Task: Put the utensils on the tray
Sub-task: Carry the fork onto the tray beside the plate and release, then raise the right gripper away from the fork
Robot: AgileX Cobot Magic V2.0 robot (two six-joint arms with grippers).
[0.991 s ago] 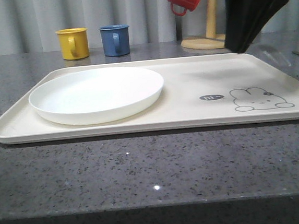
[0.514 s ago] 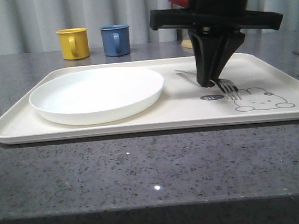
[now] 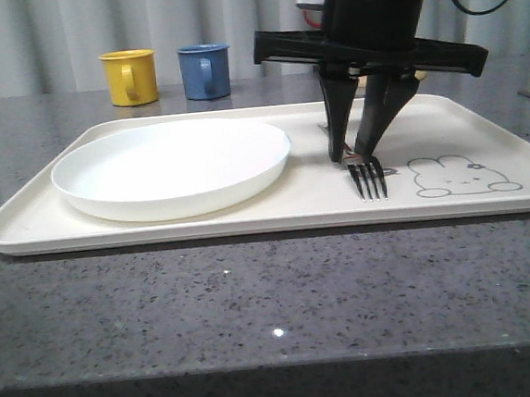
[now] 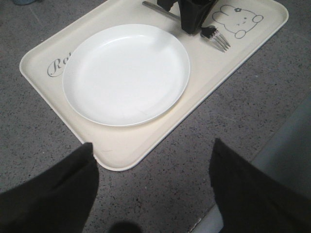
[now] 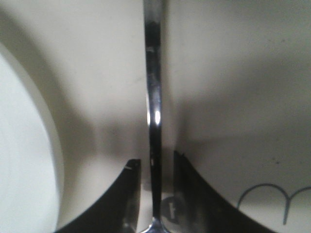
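Observation:
The fork (image 3: 367, 176) lies flat on the cream tray (image 3: 321, 198), tines toward the front, between the white plate (image 3: 171, 165) and the rabbit drawing (image 3: 462, 174). My right gripper (image 3: 352, 154) stands over its handle, open. In the right wrist view the handle (image 5: 154, 111) runs between the fingers (image 5: 130, 194) with a small gap on each side of my right gripper (image 5: 155, 165). My left gripper (image 4: 152, 144) hangs open above the tray's (image 4: 126, 150) near corner, holding nothing. From there I see the plate (image 4: 126, 73) and fork (image 4: 217, 38).
A yellow cup (image 3: 129, 77) and a blue cup (image 3: 205, 71) stand behind the tray at the back left. The dark speckled table (image 3: 255, 292) runs to its front edge below the tray. The tray's right part around the rabbit is bare.
My right gripper came in from the upper right with the fork, lowered it onto the tray beside the plate and parted its fingers; the fork now rests flat.

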